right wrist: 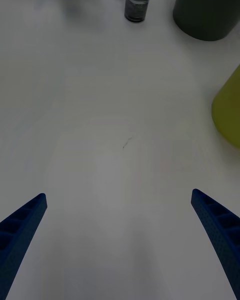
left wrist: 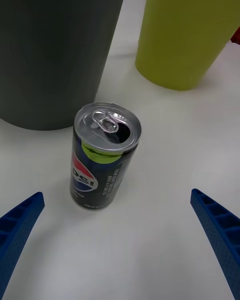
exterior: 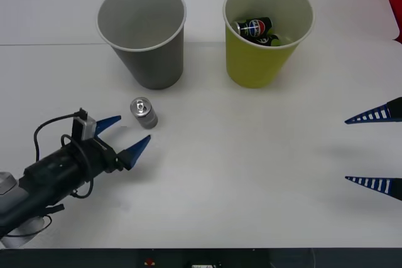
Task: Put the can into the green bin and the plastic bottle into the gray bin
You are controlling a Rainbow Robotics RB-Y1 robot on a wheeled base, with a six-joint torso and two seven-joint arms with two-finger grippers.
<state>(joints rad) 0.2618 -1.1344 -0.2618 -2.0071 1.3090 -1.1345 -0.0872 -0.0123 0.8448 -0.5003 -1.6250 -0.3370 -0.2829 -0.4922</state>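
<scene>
Can (exterior: 144, 112): upright on the table (exterior: 251, 174), just before the gray bin (exterior: 143, 32), well apart from the green bin (exterior: 267, 29). Left gripper (exterior: 123, 135): wide open, nearer arm, can just ahead of its fingertips. Right gripper (exterior: 375, 150): open, idle at the far side.

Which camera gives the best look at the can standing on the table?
The left wrist view: the can stands close up, with its opened top and logo plain. The front view shows it small, near the gray bin. The right wrist view shows it far off.
</scene>
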